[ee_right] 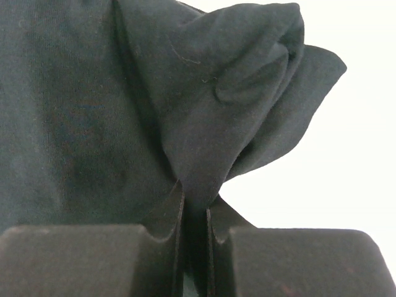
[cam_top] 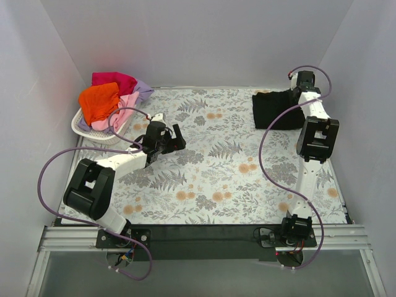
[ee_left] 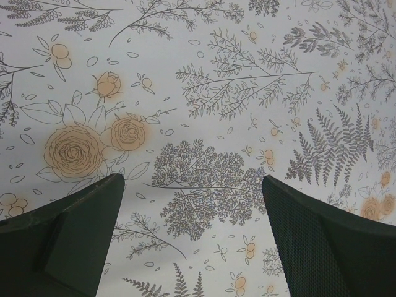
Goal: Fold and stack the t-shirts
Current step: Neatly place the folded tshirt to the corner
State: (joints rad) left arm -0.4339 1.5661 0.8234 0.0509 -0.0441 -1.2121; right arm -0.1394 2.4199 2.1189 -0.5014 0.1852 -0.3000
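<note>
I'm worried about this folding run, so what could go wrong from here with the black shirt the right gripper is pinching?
The right gripper is shut on only a thin bunched fold of the black cloth t-shirt, so it may slip free, or a pull may drag the shirt out of shape. The left gripper hangs open over the floral tablecloth, far away, so nothing pins the shirt down.

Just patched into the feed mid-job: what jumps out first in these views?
The heap of bright t-shirts, orange on top, spilling from the white basket at the far left corner. Next the black t-shirt at the far right, a fold of it pinched in the right tool. The left tool hangs open above the floral table cover.
</note>
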